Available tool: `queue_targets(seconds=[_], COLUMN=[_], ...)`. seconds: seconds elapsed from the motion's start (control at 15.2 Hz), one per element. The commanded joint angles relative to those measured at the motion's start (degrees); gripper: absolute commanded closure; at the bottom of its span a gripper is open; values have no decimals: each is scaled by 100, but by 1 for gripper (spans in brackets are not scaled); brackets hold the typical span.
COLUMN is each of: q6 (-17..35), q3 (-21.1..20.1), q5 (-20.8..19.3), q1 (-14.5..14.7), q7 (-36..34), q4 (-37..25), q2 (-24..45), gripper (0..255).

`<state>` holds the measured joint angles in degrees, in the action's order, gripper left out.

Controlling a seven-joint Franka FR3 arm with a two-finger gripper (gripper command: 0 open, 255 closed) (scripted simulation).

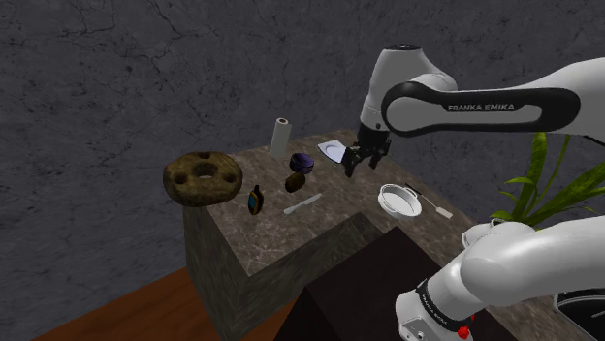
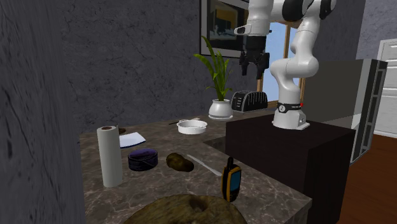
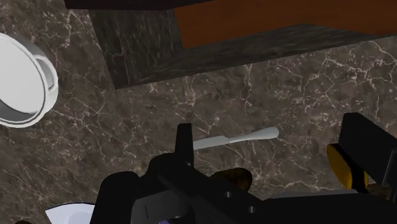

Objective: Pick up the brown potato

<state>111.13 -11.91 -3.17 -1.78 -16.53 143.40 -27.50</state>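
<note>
My gripper (image 1: 362, 160) hangs well above the counter (image 1: 339, 208), its fingers apart and holding nothing. The brown potato (image 1: 296, 182) lies just beside the dark bowl (image 1: 302, 163), near the pale utensil (image 1: 302, 202). I'd move over the potato, set the jaws across its narrower side, then descend clear of the bowl before closing.

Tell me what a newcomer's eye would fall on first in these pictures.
The white arm first, its black tool hanging open high above the dark marbled counter. Next, the big brown speckled ring at the counter's end, at the shoulder view's left. The small brown potato lies mid-counter beside a dark bowl.
</note>
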Motion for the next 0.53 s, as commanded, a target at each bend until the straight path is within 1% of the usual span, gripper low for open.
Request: queue_targets(seconds=[0.0, 0.2, 0.46], q6=[422, 885, 1360], q3=[-188, -415, -613], q5=[-96, -341, -848], q1=[-91, -242, -408], q7=[-464, -1141, -2114], q4=[-66, -257, -654], q2=[494, 1199, 2198], gripper=[0, 0, 0])
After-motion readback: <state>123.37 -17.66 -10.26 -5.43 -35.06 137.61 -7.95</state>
